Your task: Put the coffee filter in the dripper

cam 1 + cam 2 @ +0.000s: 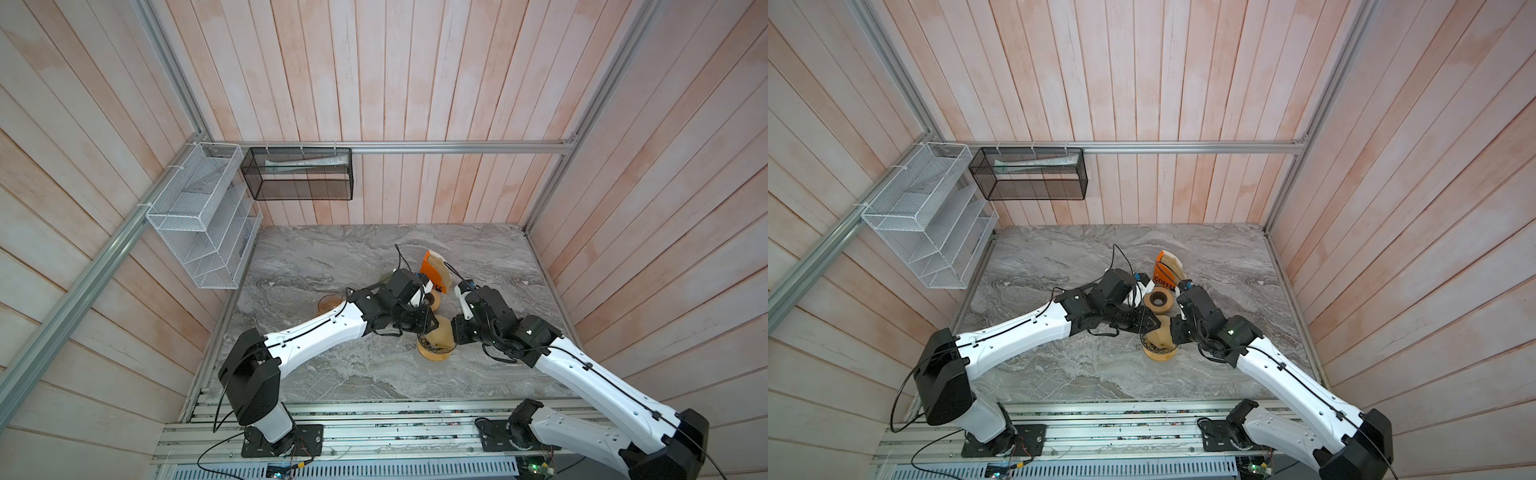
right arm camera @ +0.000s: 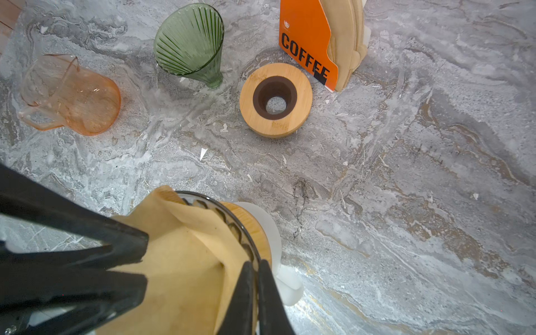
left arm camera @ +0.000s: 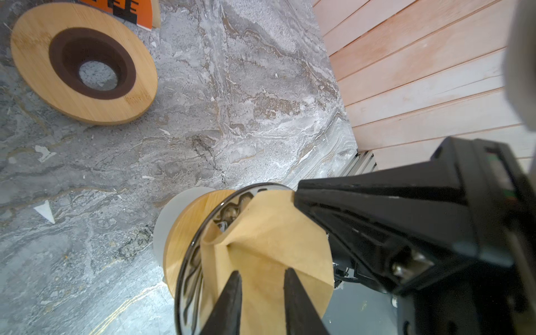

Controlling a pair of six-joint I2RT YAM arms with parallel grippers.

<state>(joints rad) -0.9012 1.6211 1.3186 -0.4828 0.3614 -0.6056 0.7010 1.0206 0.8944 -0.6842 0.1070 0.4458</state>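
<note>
The dripper is a dark-rimmed glass cone in a wooden collar on a white base; it stands mid-table in both top views. A brown paper coffee filter sits in its mouth, partly unfolded, with its upper edge sticking out above the rim. My left gripper is over the filter with its fingers apart and paper showing between them. My right gripper comes in from the opposite side. Its fingers are almost together, pinching the filter's edge at the dripper's rim.
A loose wooden ring lies just behind the dripper, next to an orange COFFEE holder with stacked filters. A green ribbed glass cone and an orange glass pitcher lie farther left. Wire baskets hang on the left wall.
</note>
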